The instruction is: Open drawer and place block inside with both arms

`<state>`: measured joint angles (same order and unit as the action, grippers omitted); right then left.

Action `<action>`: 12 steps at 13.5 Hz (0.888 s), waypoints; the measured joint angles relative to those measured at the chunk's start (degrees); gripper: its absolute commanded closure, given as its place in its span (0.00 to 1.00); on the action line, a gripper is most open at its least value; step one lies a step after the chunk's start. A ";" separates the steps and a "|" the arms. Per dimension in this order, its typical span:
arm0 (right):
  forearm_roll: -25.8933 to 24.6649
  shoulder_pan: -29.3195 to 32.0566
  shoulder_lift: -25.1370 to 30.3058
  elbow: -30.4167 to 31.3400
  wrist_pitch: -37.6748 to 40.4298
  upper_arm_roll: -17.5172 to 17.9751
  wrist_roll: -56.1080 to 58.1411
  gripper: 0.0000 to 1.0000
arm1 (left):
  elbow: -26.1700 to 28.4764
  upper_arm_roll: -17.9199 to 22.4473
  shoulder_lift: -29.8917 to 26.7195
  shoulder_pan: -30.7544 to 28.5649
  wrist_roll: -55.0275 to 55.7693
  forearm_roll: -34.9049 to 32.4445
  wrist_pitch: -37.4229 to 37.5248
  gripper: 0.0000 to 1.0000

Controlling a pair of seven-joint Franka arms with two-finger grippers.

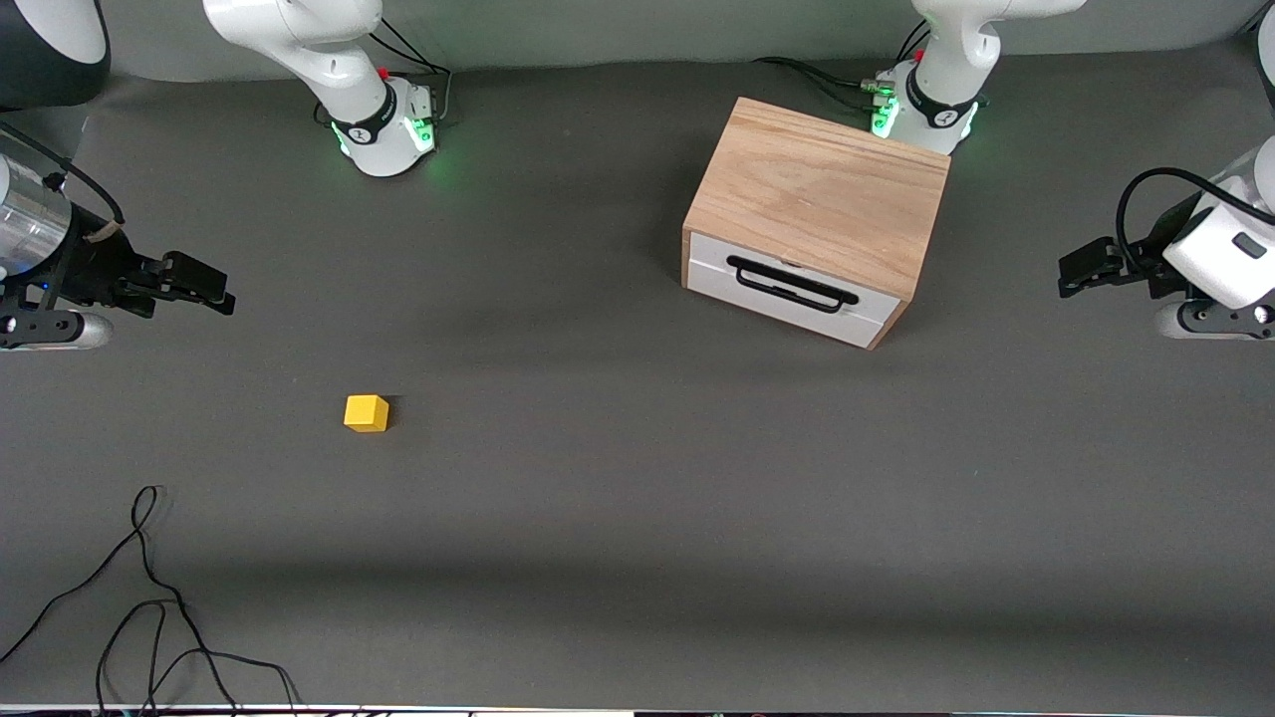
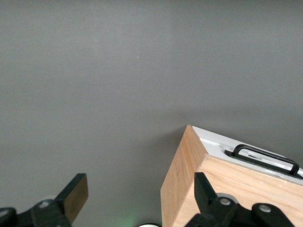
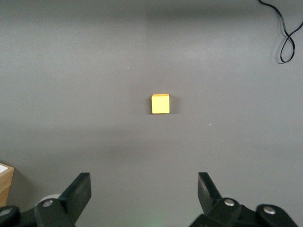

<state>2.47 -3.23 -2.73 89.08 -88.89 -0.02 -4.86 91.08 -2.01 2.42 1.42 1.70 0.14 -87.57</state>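
Block on table, apart from the spread, empty right claw; left claw likewise spread beside shut drawer.

My table is covered edge to edge in a dark grey matte cloth, evenly lit, with soft broad shadows lying across it. A thin black cable loops loosely over the cloth at the corner nearest the front camera, toward my right arm's end. Along the top runs a paler grey wall.
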 measured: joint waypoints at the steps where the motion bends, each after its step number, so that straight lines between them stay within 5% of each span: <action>1: -0.29 0.00 0.00 0.01 0.00 0.02 0.00 0.00 | 0.00 0.00 0.00 0.00 0.00 0.00 0.00 0.00; 12: -1.53 0.00 -0.01 0.09 0.01 0.24 0.00 0.00 | 0.09 -0.03 0.07 0.00 -0.01 0.00 0.00 0.00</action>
<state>0.93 -3.23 -2.74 89.17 -88.89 0.22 -4.86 91.16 -2.04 2.50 1.42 1.69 0.14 -87.57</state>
